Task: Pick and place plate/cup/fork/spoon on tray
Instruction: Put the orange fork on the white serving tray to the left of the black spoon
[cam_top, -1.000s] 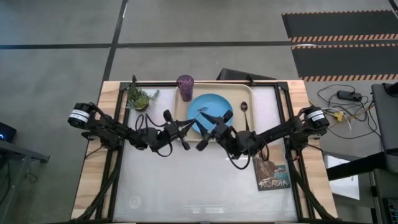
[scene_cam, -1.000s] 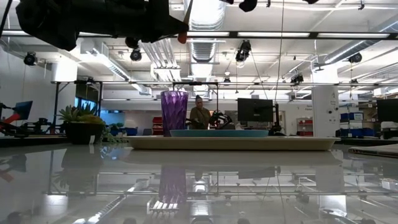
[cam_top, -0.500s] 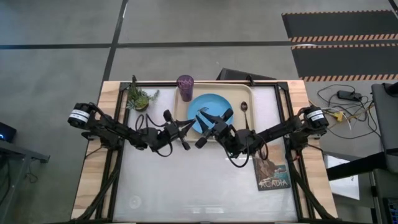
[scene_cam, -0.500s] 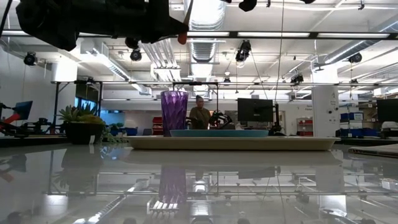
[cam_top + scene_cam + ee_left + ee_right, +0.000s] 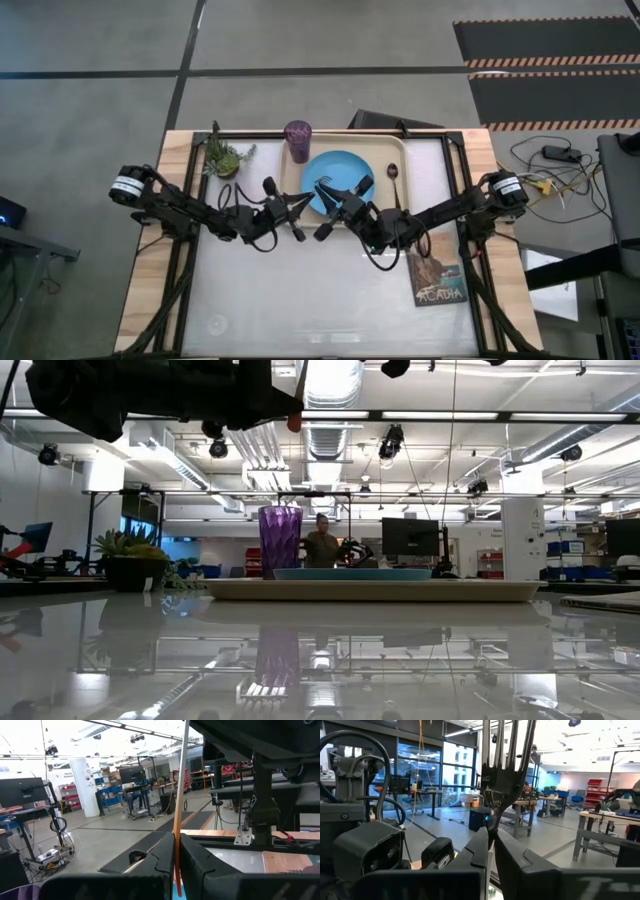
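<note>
Orange-handled fork (image 5: 178, 820) clamped in both jaws at once, handle in left gripper (image 5: 297, 205), tines in right gripper (image 5: 333, 204), above tray (image 5: 375, 205)

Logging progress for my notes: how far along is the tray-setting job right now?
Done: the plate, cup and spoon sit on the tray. In hand: the fork, pinched by the left gripper and the right gripper. Left: setting it on the tray.
</note>
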{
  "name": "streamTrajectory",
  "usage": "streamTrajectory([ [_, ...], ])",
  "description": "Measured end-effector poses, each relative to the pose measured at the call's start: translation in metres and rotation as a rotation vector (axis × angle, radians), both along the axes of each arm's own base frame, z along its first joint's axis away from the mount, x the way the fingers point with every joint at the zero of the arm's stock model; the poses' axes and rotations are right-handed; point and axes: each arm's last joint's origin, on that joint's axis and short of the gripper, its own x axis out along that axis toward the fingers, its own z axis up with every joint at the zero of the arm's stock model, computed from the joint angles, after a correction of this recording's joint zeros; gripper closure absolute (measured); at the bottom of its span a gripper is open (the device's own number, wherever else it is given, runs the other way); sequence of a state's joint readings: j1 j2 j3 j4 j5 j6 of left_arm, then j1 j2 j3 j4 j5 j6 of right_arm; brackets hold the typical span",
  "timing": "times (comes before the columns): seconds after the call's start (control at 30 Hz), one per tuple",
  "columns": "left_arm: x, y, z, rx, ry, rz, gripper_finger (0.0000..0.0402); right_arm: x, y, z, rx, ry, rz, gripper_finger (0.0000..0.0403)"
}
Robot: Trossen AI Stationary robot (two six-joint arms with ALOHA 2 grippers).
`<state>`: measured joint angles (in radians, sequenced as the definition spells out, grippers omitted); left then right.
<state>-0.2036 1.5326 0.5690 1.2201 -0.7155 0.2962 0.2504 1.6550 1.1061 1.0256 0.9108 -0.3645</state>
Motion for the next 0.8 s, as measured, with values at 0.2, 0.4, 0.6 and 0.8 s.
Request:
streamTrajectory([
  [0.2, 0.0000, 0.0000, -0.0001, 0.000, 0.001, -0.001, 0.0401, 0.0001, 0.0000, -0.0002, -0.001, 0.003, -0.002, 0.0393],
  [0.4, -0.0001, -0.0002, -0.0004, 0.001, 0.002, -0.003, 0.0396, 0.0001, 0.0000, -0.0006, -0.003, 0.008, -0.002, 0.0393],
  [0.6, -0.0001, -0.0005, -0.0004, 0.001, 0.002, -0.005, 0.0349, 0.0003, -0.0003, -0.0023, -0.009, 0.028, -0.012, 0.0394],
  [0.8, -0.0003, -0.0005, -0.0011, 0.002, 0.006, -0.007, 0.0302, -0.0035, -0.0023, 0.0014, -0.001, 0.062, -0.074, 0.0394],
])
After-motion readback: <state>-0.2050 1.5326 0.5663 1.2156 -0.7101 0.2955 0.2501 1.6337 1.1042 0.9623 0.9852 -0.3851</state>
